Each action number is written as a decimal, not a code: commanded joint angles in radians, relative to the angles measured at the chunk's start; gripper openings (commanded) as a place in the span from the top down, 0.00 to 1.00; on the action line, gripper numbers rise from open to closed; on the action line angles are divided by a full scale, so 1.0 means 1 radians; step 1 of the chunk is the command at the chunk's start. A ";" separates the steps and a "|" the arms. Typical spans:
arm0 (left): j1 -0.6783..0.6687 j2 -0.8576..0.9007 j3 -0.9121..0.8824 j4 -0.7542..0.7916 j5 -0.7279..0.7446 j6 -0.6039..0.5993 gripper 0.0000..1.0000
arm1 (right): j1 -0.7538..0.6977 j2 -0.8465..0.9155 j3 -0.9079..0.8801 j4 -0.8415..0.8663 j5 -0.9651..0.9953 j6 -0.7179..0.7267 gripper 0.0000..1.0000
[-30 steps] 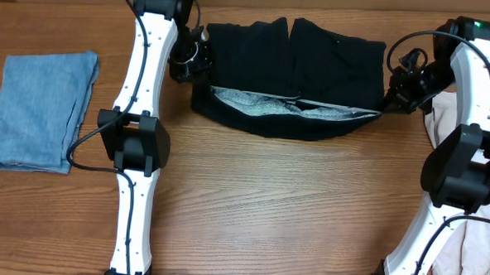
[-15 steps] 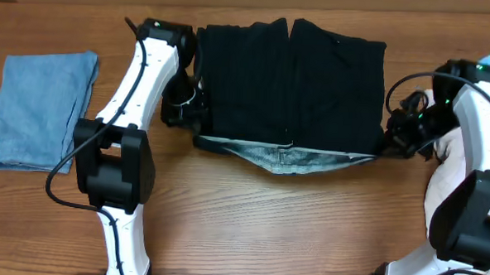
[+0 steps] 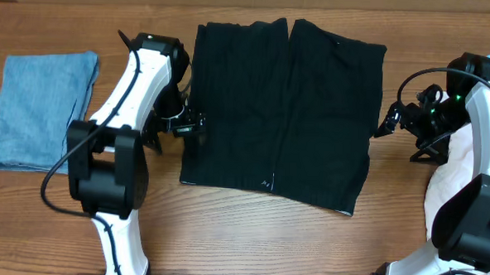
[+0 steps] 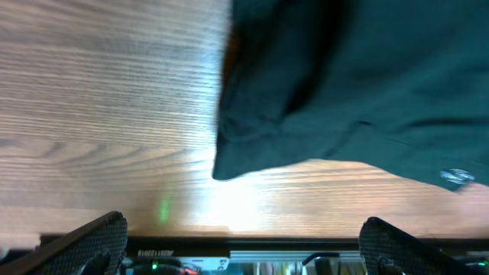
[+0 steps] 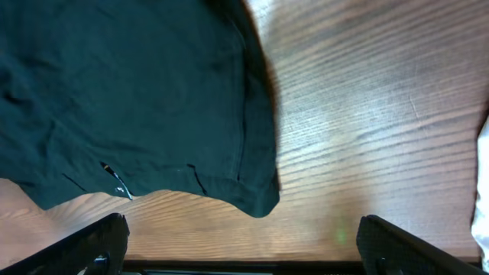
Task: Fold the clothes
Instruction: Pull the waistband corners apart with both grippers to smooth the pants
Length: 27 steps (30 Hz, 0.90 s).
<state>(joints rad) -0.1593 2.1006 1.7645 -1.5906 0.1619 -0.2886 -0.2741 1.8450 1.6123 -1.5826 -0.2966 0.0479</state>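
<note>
The black shorts lie spread flat on the wooden table, waist edge toward the front, with a tiny white tag near that edge. My left gripper stands open just off the shorts' left edge, holding nothing. My right gripper is open just off their right edge, also empty. In the left wrist view the black cloth lies ahead of the wide-apart fingers, around my left gripper only bare wood. The right wrist view shows a corner of the shorts ahead of my right gripper.
A folded faded-blue garment lies at the table's left side. A pale heap of clothes sits at the right edge, partly under the right arm. Bare wood runs along the front of the table.
Both grippers drew the shorts' front edge toward the near side, flattening the piece and hiding its grey lining. Both then opened and let the cloth go.
</note>
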 commanded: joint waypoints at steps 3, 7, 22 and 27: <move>-0.020 -0.175 0.105 0.201 0.048 -0.007 0.73 | 0.000 -0.014 0.027 0.106 -0.266 -0.219 0.21; -0.020 -0.063 0.096 0.460 0.129 -0.002 0.96 | 0.000 -0.012 0.023 0.319 -0.267 -0.235 0.96; -0.058 0.285 0.096 0.900 0.095 0.019 0.96 | 0.161 0.307 0.023 0.993 -0.014 -0.122 0.96; -0.057 0.359 0.096 1.012 0.040 0.019 0.96 | 0.161 0.369 0.023 1.026 0.043 -0.122 0.96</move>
<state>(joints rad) -0.2157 2.3840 1.8591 -0.6216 0.2661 -0.2840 -0.1104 2.1796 1.6241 -0.5686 -0.3054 -0.0784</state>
